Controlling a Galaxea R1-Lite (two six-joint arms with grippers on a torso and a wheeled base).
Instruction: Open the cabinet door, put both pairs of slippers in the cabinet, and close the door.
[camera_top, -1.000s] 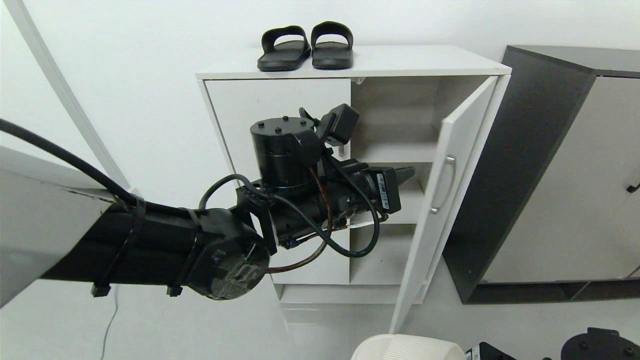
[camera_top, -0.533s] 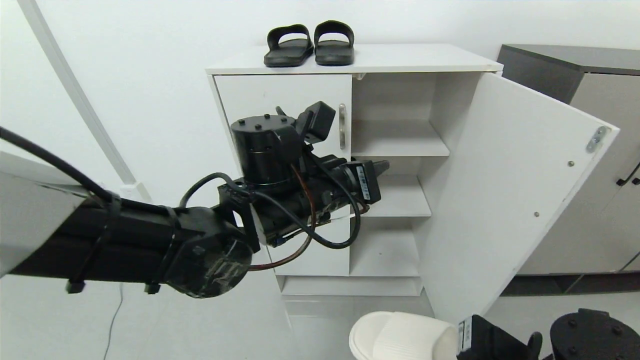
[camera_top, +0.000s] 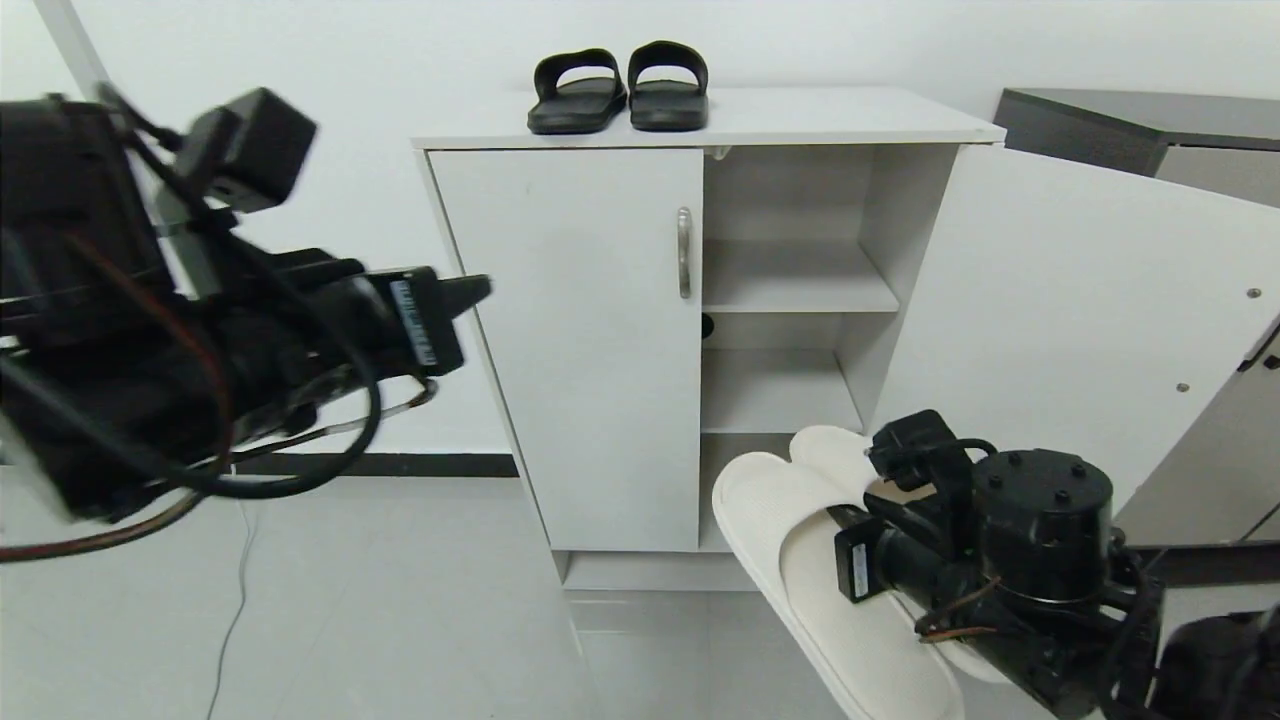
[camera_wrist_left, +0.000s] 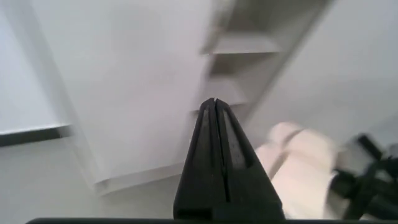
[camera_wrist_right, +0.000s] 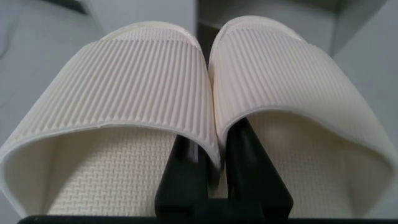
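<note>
A white cabinet (camera_top: 580, 340) stands ahead, its left door closed and its right door (camera_top: 1050, 300) swung wide, baring the shelves (camera_top: 790, 290). A black pair of slippers (camera_top: 620, 90) rests on top. My right gripper (camera_top: 850, 545) is shut on the white pair of slippers (camera_top: 800, 530), low in front of the open half. In the right wrist view its fingers (camera_wrist_right: 239, 162) clamp the inner edges of both white slippers (camera_wrist_right: 143, 87). My left gripper (camera_top: 475, 290) is shut on nothing, left of the cabinet. Its closed tips (camera_wrist_left: 214, 106) point toward the shelves (camera_wrist_left: 242, 43).
A dark grey cabinet (camera_top: 1100, 125) stands to the right, behind the open door. The closed door carries a metal handle (camera_top: 684, 252). Pale floor (camera_top: 400, 620) lies open in front and to the left, with a thin cable (camera_top: 235, 600) hanging by the wall.
The right door swung from partly open to wide open. My left arm drew back to the left, away from the cabinet. My right arm rose with the white slippers toward the opening.
</note>
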